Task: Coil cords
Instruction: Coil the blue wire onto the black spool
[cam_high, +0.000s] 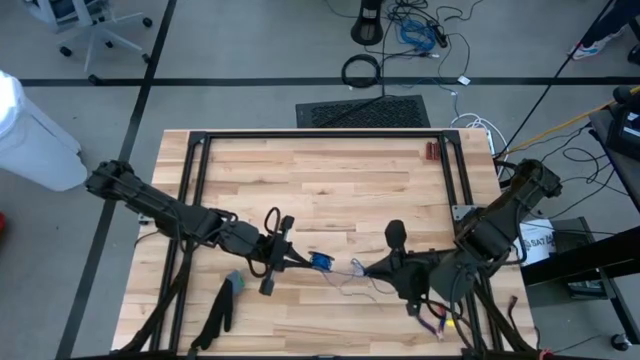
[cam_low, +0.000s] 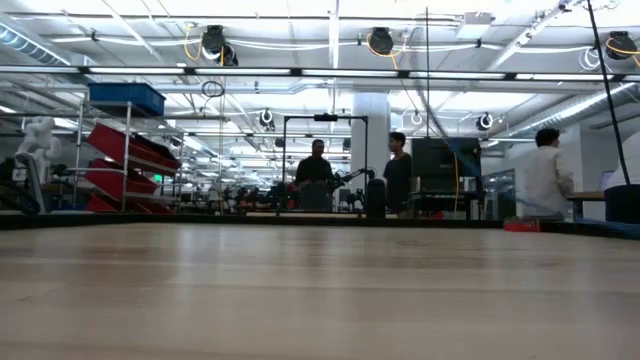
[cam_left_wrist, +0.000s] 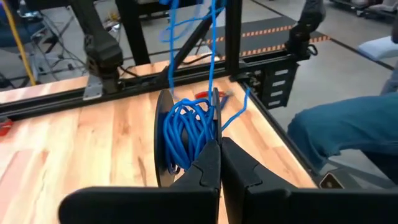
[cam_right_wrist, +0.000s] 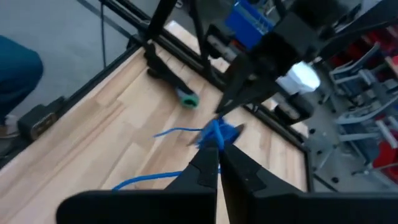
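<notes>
In the high view, the blue cord (cam_high: 322, 262) is seen near the front middle of the wooden table (cam_high: 330, 170), just ahead of the left gripper (cam_high: 300, 260), whose fingers are closed together; a loose thin strand is trailed from the cord to the right gripper (cam_high: 362, 270), likewise closed, so that the cord lies between the two fingertips; a label at the table's right edge is too small to be read.

In the low view, only the bare tabletop and people standing in the room beyond are shown; no cord is seen.

In the left wrist view, the cord (cam_left_wrist: 186, 127) is wound on a dark spool (cam_left_wrist: 163, 140) directly beyond the left fingers, with strands running upward.

In the right wrist view, the cord's bundle (cam_right_wrist: 217, 132) sits just past the right fingertips, pinched at the left gripper's tips; a loose strand hangs above the wood.
</notes>
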